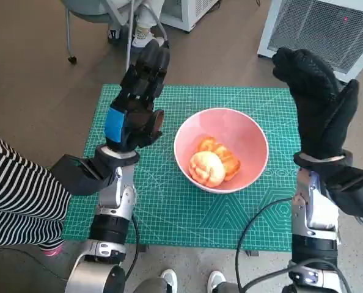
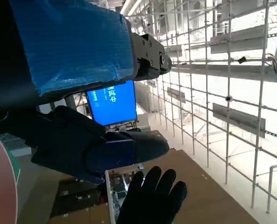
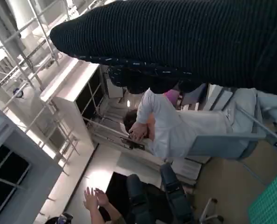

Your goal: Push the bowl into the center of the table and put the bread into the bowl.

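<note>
Sitting mid-mat, pink bowl (image 1: 221, 149) holds the bread (image 1: 213, 165). Left hand (image 1: 137, 104) raised just beside the bowl's left rim, fingers loosely extended, empty. Right hand (image 1: 319, 104) lifted near its right side, fingers spread, holding nothing. Green cutting mat (image 1: 169, 207) underneath.

Your head view looks steeply down from above onto the green gridded cutting mat (image 1: 169, 207) and the brown floor around it, with both arms rising from the lower edge. Your left wrist view sits close behind the blue-taped black left hand (image 2: 73, 93) and faces out into the room, toward a white wire-grid ceiling (image 2: 222, 93). Your right wrist view, tilted, peers past the black knitted right hand (image 3: 185, 42) at a seated person in white (image 3: 176, 126). Both wrist views share the room beyond the table.
</note>
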